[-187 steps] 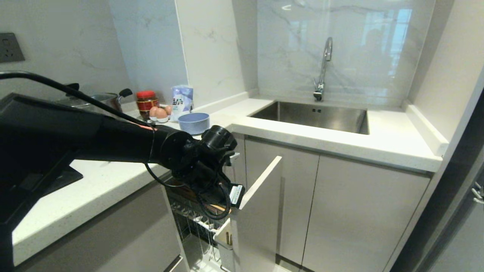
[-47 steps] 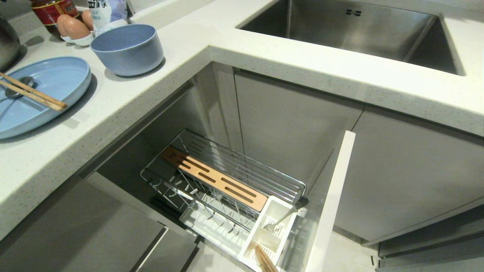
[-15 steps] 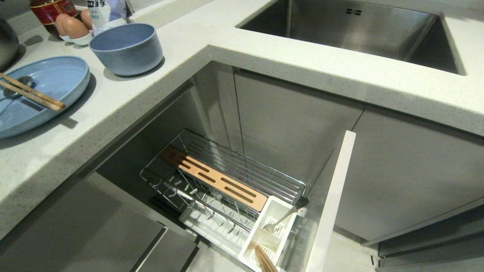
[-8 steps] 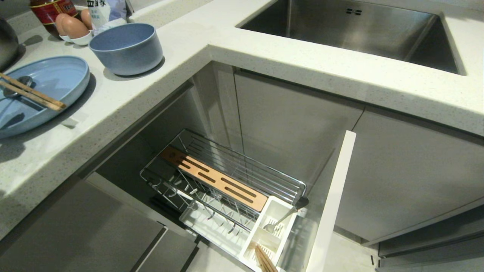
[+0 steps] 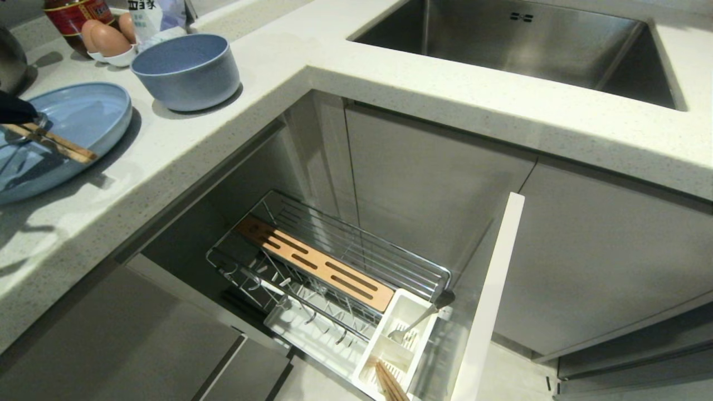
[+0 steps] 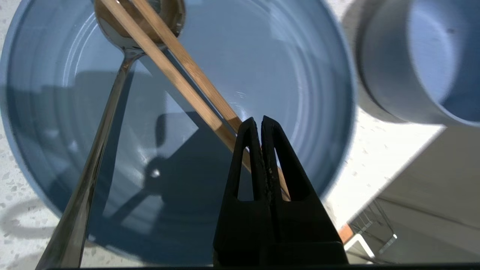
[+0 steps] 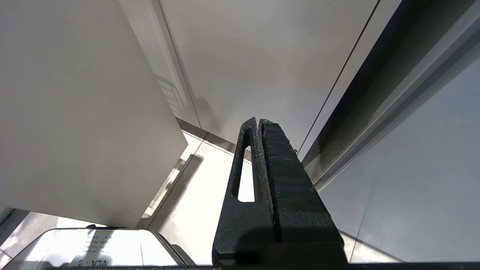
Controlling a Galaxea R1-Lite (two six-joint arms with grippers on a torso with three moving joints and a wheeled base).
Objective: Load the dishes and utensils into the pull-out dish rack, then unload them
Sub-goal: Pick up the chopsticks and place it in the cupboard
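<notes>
At the far left edge of the head view the black left gripper (image 5: 14,108) hangs over the pale blue round plate (image 5: 94,108) on the speckled white countertop (image 5: 267,67). Its jaws are pressed together, empty, nothing between them.

Across that plate lie the two long light-brown wooden chopsticks (image 5: 58,143), side by side, their long axis slanting from the left edge of the frame down toward the plate's near rim. The silver metal spoon (image 6: 112,78) lies under them, its bowl beneath their far ends and its handle splaying off at an angle.

In the left wrist view the closed fingertips (image 6: 258,129) sit directly above the chopsticks' nearer stretch, so the sticks run out from under the tips diagonally toward the upper left of that frame. To my eye, the jaws must first part, and their gap must lie across the sticks' slant, not along it, to straddle both.

The smaller pale blue round deep bowl (image 5: 186,69) stands just beside the plate, apart from it. The chrome wire pull-out dish rack (image 5: 356,256) stands pulled out in the lower centre, another pair of chopsticks and a utensil already in its white caddy (image 5: 398,345).

The right gripper (image 7: 258,127), closed, is low down by the cabinet fronts, so the left is far nearer.
</notes>
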